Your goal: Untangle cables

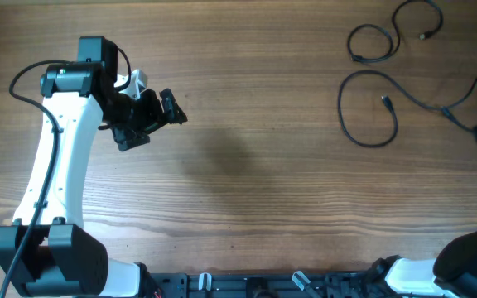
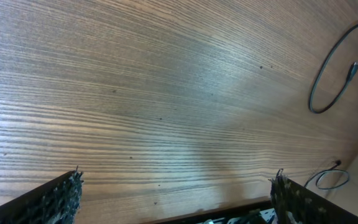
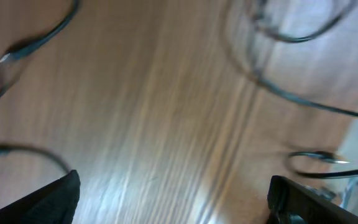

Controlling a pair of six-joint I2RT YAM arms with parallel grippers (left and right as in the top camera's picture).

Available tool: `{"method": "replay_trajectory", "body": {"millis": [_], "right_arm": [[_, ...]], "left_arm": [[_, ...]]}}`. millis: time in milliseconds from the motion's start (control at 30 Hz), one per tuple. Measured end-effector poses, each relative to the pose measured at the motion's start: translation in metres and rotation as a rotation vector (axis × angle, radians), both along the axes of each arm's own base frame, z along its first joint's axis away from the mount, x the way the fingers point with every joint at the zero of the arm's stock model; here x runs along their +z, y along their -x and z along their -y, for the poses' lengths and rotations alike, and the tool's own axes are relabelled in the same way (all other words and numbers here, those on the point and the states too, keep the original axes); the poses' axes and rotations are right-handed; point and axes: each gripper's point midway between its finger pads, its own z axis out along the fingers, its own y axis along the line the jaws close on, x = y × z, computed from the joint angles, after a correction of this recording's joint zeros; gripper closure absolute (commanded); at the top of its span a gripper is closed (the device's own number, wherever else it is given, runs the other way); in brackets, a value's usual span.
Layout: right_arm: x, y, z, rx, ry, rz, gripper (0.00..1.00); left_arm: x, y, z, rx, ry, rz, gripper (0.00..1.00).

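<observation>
Thin black cables lie loose at the table's far right. One forms an open loop point(image 1: 363, 108) with a small plug inside it. Another curls at the top right point(image 1: 387, 37). A third point(image 1: 458, 99) runs toward the right edge. My left gripper point(image 1: 151, 116) is open and empty over bare wood at the far left, well away from the cables. Its wrist view shows the fingers wide apart point(image 2: 178, 177) and the loop point(image 2: 328, 81) far off. My right gripper point(image 3: 173, 183) is open and empty above the wood, with blurred cable strands point(image 3: 36, 40) around it.
The wooden table point(image 1: 247, 165) fills the view. The right arm's dark base point(image 1: 470, 257) sits at the bottom right corner. A black rail point(image 1: 263, 285) runs along the front edge. The right wrist view is motion-blurred.
</observation>
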Motion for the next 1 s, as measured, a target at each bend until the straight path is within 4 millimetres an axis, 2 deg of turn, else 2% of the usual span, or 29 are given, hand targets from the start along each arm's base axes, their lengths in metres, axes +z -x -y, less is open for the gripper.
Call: {"method": "replay_trajectory", "body": {"millis": [67,167,200,233,300,367,433,533,600,667,700,767,800,833,900,1000], "right_arm": [[-0.001,0.012,0.009,-0.042,0.009,-0.020,0.00],[-0.004,0.040,0.019,-0.136,0.031,-0.096,0.00],[-0.002,0.057,0.028,-0.197,0.055,-0.132,0.00],[-0.002,0.064,0.031,-0.224,0.061,-0.146,0.00],[-0.008,0.094,0.034,-0.316,0.039,-0.203,0.00],[-0.021,0.120,0.034,-0.399,0.008,-0.249,0.00],[-0.047,0.148,0.021,-0.499,-0.055,-0.316,0.00],[-0.079,0.162,0.012,-0.566,-0.080,-0.333,0.00],[-0.089,0.161,0.015,-0.575,-0.062,-0.316,0.04],[-0.100,0.160,0.017,-0.580,-0.048,-0.297,0.29],[-0.107,0.159,0.015,-0.584,-0.053,-0.290,0.46],[-0.113,0.152,0.012,-0.587,-0.078,-0.247,0.66],[-0.116,0.143,0.014,-0.575,-0.094,-0.200,0.76],[-0.121,0.123,0.016,-0.528,-0.138,-0.103,0.81],[-0.124,0.095,0.003,-0.459,-0.257,0.030,0.94],[-0.119,0.052,-0.016,-0.326,-0.387,0.200,0.96]], "left_arm": [[0.000,0.000,0.000,0.000,0.000,0.001,0.00],[0.000,-0.001,0.000,0.000,0.000,0.004,0.00],[0.000,-0.001,0.000,0.000,0.000,0.004,0.00],[0.000,-0.001,0.000,0.000,0.000,0.004,0.00],[0.000,-0.001,0.000,0.000,0.000,0.004,0.00],[0.000,-0.002,0.000,0.000,0.000,0.010,0.00],[0.001,-0.005,0.000,0.000,0.000,0.022,0.00],[0.001,-0.006,0.000,0.000,0.000,0.025,0.00],[0.001,-0.006,0.000,0.000,0.000,0.026,0.00],[0.001,-0.006,0.000,0.000,-0.001,0.027,0.00],[0.001,-0.006,0.000,0.000,0.000,0.026,0.00],[0.001,-0.006,0.000,0.000,0.000,0.027,0.00],[0.001,-0.007,0.000,0.000,0.000,0.029,0.00],[0.001,-0.007,0.000,0.000,0.000,0.030,0.00],[0.001,-0.008,0.000,0.000,0.000,0.034,0.00],[0.001,-0.009,0.000,0.000,0.000,0.039,0.00]]}}
